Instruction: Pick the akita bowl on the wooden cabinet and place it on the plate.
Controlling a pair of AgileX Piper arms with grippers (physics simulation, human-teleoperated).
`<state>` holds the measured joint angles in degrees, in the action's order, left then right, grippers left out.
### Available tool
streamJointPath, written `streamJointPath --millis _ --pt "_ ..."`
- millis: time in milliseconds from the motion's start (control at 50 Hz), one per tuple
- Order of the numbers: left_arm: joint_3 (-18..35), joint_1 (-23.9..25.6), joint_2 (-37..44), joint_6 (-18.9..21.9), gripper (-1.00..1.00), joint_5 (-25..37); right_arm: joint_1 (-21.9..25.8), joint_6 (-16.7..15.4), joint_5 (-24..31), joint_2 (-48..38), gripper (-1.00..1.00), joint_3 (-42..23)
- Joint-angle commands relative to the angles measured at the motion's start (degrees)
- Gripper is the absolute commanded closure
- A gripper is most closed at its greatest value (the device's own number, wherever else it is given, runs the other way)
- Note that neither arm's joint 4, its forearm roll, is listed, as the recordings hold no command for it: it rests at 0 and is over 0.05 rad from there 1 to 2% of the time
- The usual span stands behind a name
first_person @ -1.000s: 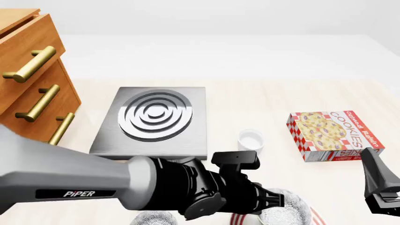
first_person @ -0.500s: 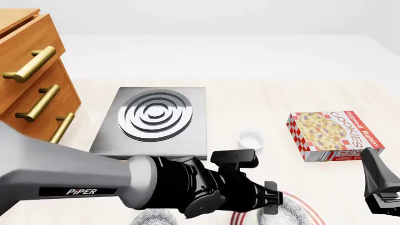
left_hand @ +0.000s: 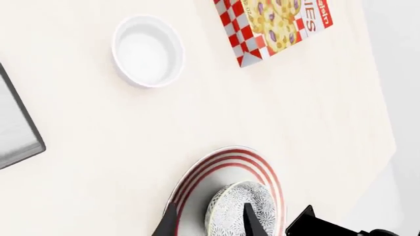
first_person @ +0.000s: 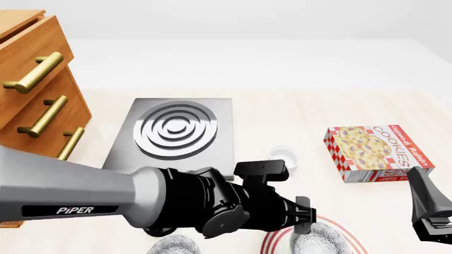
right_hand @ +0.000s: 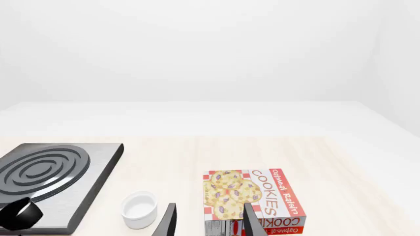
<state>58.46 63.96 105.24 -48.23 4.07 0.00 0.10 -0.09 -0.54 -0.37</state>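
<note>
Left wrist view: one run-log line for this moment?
phase: place | left end effector: open, fingers astride patterned black-and-white akita bowl | bowl: on red-ringed white plate | right end effector: open, idle

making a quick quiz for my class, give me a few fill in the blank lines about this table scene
1. The patterned bowl sits on the ____ with red rings.
2. The box has the word ____ printed on it.
3. The small white cup stands between the box and the grey ____.
4. The wooden cabinet has ____-coloured handles.

Missing words: plate; cookies; stove plate; gold
</note>
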Motion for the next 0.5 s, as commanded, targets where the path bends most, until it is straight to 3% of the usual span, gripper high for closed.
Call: streamJointPath --millis 20,500 --pt "0.0 -1.5 -2.0 1.8 -1.00 1.3 0.0 0.0 0.0 0.0 -1.00 0.0" --pt "-4.6 -4.2 -13.4 2.8 -1.00 1.8 0.0 0.0 0.0 0.0 -1.00 0.0"
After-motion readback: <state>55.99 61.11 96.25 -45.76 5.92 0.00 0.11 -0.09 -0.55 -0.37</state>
